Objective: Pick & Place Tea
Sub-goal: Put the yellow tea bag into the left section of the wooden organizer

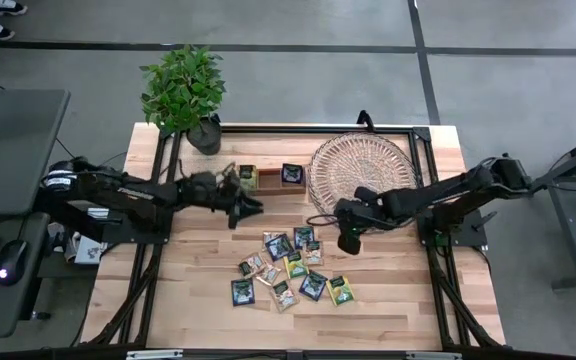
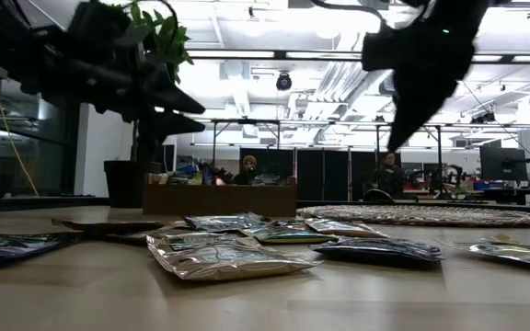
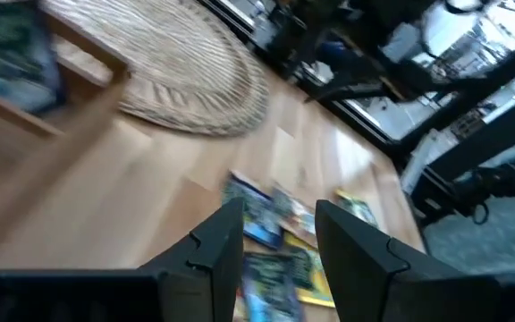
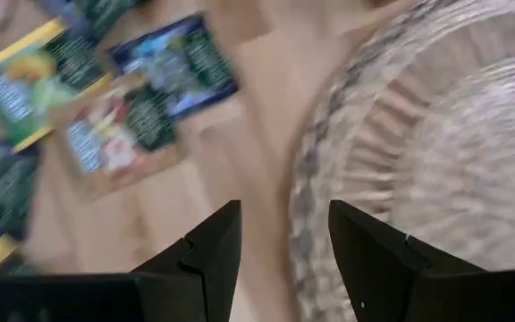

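Observation:
Several small flat tea sachets (image 1: 288,266), yellow-green, dark and beige, lie scattered flat on the wooden table in front of the round wicker tray (image 1: 361,170). They also show in the low view (image 2: 228,253). My left gripper (image 1: 251,205) hangs open in the air near the wooden box (image 1: 268,178), pointing toward the table's right over the sachets (image 3: 266,224). My right gripper (image 1: 348,240) hangs open, slanting down, above the tray's near rim (image 4: 316,170) and just right of the sachets (image 4: 123,134). Nothing is between either pair of fingers.
The narrow wooden box holds a sachet in its left compartment (image 1: 247,173) and one in its right compartment (image 1: 292,173). A potted plant (image 1: 186,95) stands at the far left corner. Bare table lies along the near edge (image 1: 298,325).

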